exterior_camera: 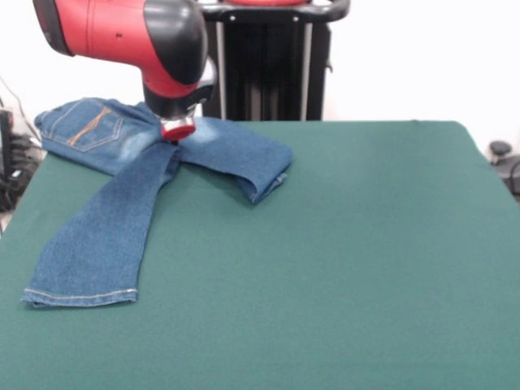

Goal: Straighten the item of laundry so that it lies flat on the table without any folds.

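1. At the table's (341, 268) far left corner, close to the robot's pedestal (268, 65), the jeans (122, 187) are lying spread out but not flat, the waist and a back pocket (89, 126) hanging slightly past the table's left edge.

2. Directly above the jeans' crotch, the gripper (178, 128) is hanging from the red and black arm (130, 36); only its red underside is showing, and its fingers are open, not closed on cloth, but whether it is touching the denim cannot be told.

3. Out from the crotch toward the table's near left side, 1 leg (97, 236) is lying straight and flat, its hem (80, 297) showing orange-tan stitching, seemingly needing no more work.

4. Out from the crotch toward the table's middle, the other leg (236, 154) is lying doubled back on itself, its folded end (268, 183) forming a thick 2-layer edge; this is the 1 fold keeping the task unfinished.

5. The gripper is sitting over the crotch probably because that is where both legs meet, a point from which either leg could be tugged or pinned.

6. The task is looking roughly half done: the folded leg is awaiting unfolding toward the table's open green middle, where there is plenty of room.
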`<state>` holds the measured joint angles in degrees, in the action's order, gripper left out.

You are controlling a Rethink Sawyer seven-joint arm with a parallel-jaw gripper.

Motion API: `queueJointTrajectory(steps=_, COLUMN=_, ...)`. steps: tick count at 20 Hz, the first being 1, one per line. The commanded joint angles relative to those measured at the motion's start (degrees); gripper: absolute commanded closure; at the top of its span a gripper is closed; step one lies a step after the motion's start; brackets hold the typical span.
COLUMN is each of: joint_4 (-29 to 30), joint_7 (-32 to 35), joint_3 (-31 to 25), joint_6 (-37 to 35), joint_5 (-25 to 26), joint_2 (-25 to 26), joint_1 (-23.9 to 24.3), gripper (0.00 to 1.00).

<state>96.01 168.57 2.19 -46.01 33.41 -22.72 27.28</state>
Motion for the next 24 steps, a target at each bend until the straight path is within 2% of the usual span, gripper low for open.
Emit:
queueJointTrajectory(steps=1, joint_4=0.1, joint_7=7.4, joint_3=-3.7, joint_6=6.8, joint_5=-6.0, joint_2=2.1, joint_1=-4.2, gripper=0.00)
queueJointTrajectory(steps=12, joint_4=2.2, joint_7=1.5, joint_3=-3.2, joint_6=-5.3, joint_5=-12.2, joint_2=-7.1, joint_1=-5.3, gripper=0.00)
queueJointTrajectory(steps=18, joint_4=2.7, joint_7=0.6, joint_3=-2.5, joint_6=-6.0, joint_5=-13.7, joint_2=-8.5, joint_1=-6.0, gripper=0.00)
queueJointTrajectory(steps=24, joint_4=2.6, joint_7=2.4, joint_3=-2.0, joint_6=-2.9, joint_5=-14.8, joint_2=-6.4, joint_1=-7.2, gripper=0.00)
